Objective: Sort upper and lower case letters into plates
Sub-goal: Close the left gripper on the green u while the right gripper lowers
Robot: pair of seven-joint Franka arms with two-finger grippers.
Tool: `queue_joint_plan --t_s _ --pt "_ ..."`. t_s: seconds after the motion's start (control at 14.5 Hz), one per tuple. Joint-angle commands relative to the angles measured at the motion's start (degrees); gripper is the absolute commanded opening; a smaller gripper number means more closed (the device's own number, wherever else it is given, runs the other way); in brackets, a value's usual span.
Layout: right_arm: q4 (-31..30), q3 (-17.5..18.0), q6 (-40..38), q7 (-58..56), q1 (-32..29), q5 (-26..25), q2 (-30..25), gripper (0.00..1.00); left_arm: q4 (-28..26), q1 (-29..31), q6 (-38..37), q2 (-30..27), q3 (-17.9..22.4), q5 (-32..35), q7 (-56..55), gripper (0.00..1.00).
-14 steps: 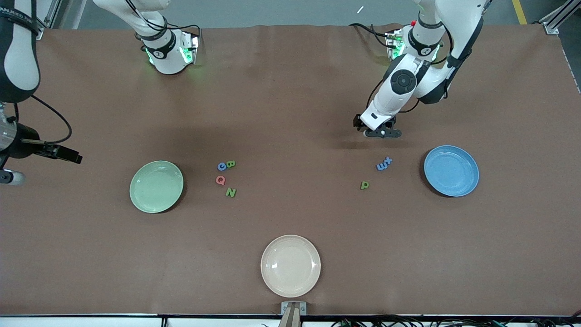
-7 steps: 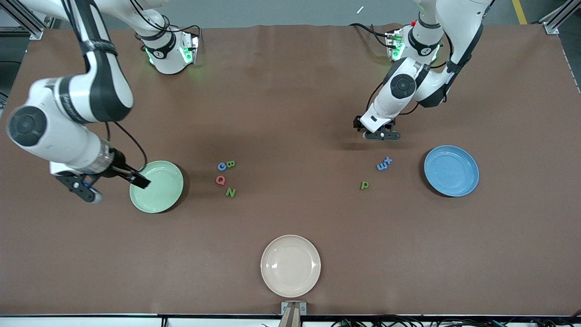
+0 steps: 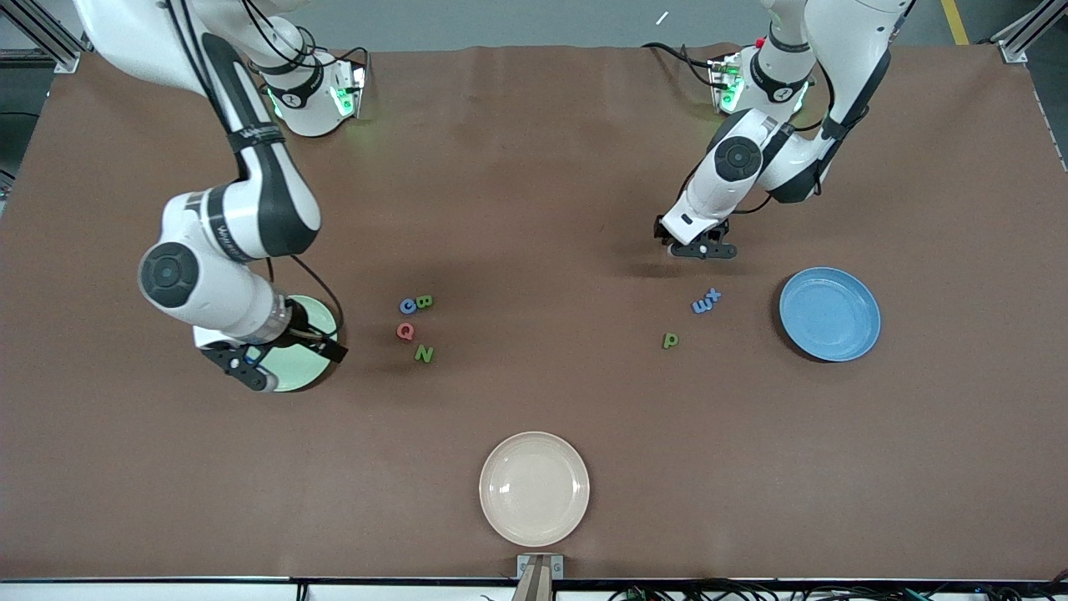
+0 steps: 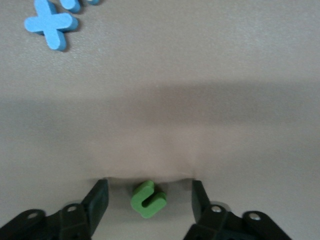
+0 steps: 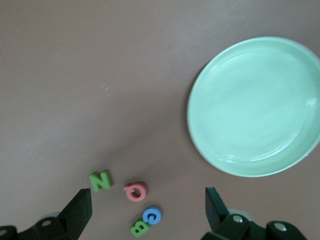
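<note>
Left end effector (image 4: 148,197) astride green p (image 4: 148,199)

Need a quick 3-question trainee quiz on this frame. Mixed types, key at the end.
1. True or false: the pale green plate holds a letter.
2. Which letter lies between the open fingers of the left gripper? A) blue x B) green n C) green p
3. How many letters are in the cluster that includes the red Q?
Key: 1 false; 2 C; 3 four.
</note>
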Motion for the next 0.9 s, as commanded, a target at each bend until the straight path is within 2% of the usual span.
queue_joint_plan --t_s 0.0,0.28,0.55,0.83 --pt "-4.89 -0.6 8.48 0.51 4.2 0.45 -0.1 1.0 0.59 0.31 0.09 0.97 0.34 2.19 -1.87 0.71" --pt "-5.34 -0.6 16.5 2.18 8.69 0.28 4.55 1.0 0.59 0.22 0.09 0.98 0.34 2.19 -1.96 0.64" --pt "-5.34 -0.87 26.25 1.66 11.24 -0.25 9.56 0.99 0.59 0.05 0.09 0.98 0.34 2.37 -3.01 0.62" --pt "-5.43 -0.78 27.68 1.65 11.42 -4.29 11.24 0.97 0.5 -0.39 0.01 0.98 0.25 2.63 -4.69 0.63"
